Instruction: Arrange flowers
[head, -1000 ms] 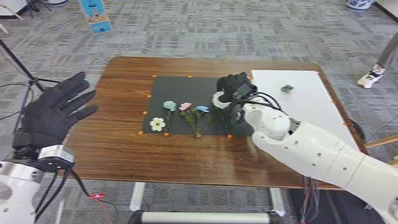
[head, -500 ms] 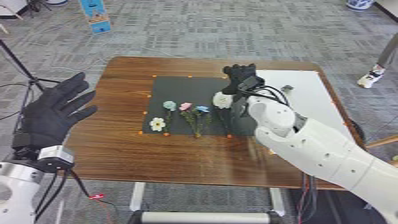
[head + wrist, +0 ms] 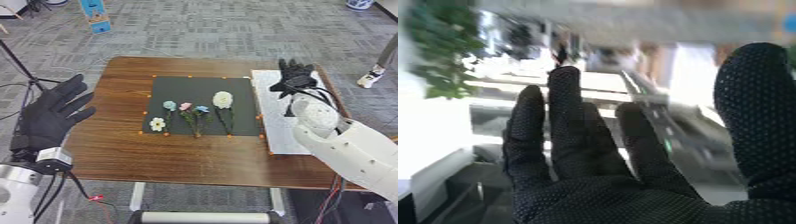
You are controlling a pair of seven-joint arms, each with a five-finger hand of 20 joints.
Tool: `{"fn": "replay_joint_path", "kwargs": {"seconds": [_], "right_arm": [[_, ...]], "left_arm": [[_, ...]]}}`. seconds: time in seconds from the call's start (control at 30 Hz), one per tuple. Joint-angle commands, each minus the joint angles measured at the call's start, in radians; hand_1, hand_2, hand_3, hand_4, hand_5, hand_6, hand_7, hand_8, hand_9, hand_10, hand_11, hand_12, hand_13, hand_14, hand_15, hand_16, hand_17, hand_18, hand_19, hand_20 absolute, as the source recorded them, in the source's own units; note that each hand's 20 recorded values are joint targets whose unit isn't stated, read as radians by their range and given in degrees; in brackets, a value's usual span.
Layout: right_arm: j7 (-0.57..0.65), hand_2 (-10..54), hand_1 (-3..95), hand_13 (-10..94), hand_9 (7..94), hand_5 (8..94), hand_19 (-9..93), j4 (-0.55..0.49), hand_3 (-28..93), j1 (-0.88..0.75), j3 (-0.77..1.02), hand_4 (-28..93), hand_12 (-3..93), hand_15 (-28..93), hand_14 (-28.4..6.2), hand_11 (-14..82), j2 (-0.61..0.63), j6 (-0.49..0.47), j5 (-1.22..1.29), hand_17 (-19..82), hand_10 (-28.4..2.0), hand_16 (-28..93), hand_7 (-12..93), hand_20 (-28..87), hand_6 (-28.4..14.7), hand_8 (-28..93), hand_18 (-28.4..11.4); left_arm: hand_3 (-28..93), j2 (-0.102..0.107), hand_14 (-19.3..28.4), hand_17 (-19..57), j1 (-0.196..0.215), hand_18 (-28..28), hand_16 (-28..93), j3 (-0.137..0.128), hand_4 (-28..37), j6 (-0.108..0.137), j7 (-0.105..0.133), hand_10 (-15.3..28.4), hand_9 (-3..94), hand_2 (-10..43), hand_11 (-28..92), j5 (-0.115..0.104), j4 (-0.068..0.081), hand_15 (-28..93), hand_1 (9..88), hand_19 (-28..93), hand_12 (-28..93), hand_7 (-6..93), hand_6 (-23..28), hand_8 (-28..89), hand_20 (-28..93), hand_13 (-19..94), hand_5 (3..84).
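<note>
- a large white flower [image 3: 222, 99] is laid on the right part of the dark mat [image 3: 191, 90], with its bloom away from the robot and its stem run toward the near edge
- to its left, a blue flower [image 3: 202, 108] and a pink flower [image 3: 185, 106] are set close together, their stems brought near each other at the mat's near edge
- farther left, a pale teal flower [image 3: 170, 105] is placed, and a small white flower [image 3: 157, 124] is seen nearer the robot, by the mat's left edge
- by the mat's right side, a white sheet [image 3: 282, 137] is laid
- the right hand [image 3: 296, 79] is held over the far part of that sheet, its fingers straight and spread, its thumb kept wide of them; the sheet is not touched
- green foliage [image 3: 438, 47] is seen beyond its fingers in the right wrist view
- the left hand [image 3: 49, 110] is held up at the left of the table [image 3: 115, 150], fingers extended and parted, nothing held
- behind the table, a grey carpet [image 3: 204, 30] is seen
</note>
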Motion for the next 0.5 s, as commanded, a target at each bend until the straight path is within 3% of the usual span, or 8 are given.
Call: {"fn": "replay_joint_path", "kwargs": {"seconds": [0.03, 0.5], "right_arm": [[-0.002, -9.5, 28.1, 27, 25.0, 24.4, 70, 0.127, 79, 0.015, -0.064, -28, 22.3, 68, -14.6, 10.1, 0.004, 0.008, 0.018, 11, -17.0, 20, 11, 53, -8.5, -5, -21.2], [-0.018, -9.5, 27.5, 32, 29.4, 27.6, 71, 0.231, 82, 0.119, -0.17, -28, 21.0, 70, -13.3, 12.9, -0.034, 0.085, 0.022, 13, -16.3, 20, 14, 54, -8.1, -7, -21.1]], "left_arm": [[68, -0.01, 12.8, -12.8, 0.007, 22.2, 4, -0.003, -28.3, 0.001, 0.0, 10.3, 20.8, -5.6, 17, -0.003, -0.008, 16, 20.1, 40, 15, 17.2, 2.8, -9, 7, 18, 25.3], [68, -0.007, 12.9, -12.8, 0.008, 22.3, 4, -0.008, -28.3, -0.001, 0.0, 10.4, 20.9, -5.6, 17, -0.003, -0.011, 16, 20.1, 40, 15, 17.0, 2.9, -9, 7, 18, 25.4]]}}
